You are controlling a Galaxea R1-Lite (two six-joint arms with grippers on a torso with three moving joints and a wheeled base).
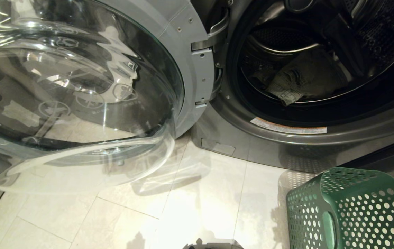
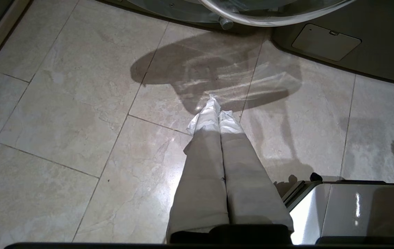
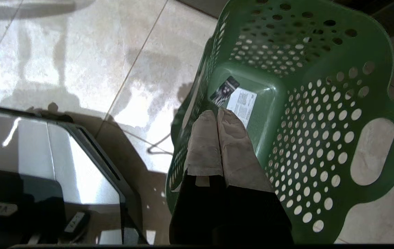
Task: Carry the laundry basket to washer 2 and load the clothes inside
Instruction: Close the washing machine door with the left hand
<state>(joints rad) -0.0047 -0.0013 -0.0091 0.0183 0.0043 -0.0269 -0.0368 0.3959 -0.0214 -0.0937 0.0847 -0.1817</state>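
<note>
Both grippers are pressed shut and hold nothing. The right gripper [image 3: 217, 116] hangs over the open top of the laundry basket [image 3: 321, 114], fingertips together, pointing down into it. Straight below the tips is the basket's bare base with a white sticker [image 3: 242, 103] and a small dark tag [image 3: 223, 90] beside it. No fabric in the basket. One loop handle [image 3: 373, 152] sits off to the side of the fingers, well clear of them. The basket stands on the tiled floor [image 1: 197, 207], just in front of the washer's lower front panel.

The left gripper [image 2: 217, 109] points down at bare floor tiles, its taped fingers [image 2: 203, 166] touching along their whole length. Nothing near the tips but tile and shadow. Ahead of it is the lower edge of the glass door [image 1: 72, 100] and the washer's small service flap [image 2: 325, 41]. Part of the robot's shiny base [image 2: 349, 207] sits close beside the gripper.

The washer [image 1: 286, 145] is dark grey, and its door is swung fully open on its hinge [image 1: 203, 45]; the number label is not in view. The clothes [image 1: 297, 81] lie inside the drum [image 1: 383, 41], a pale grey-green bundle on the drum's lower curve, one folded end reaching toward the door seal. They are far from either gripper, up and forward of the right one. A white and orange warning strip [image 1: 288, 127] runs along the rim below the opening.
</note>
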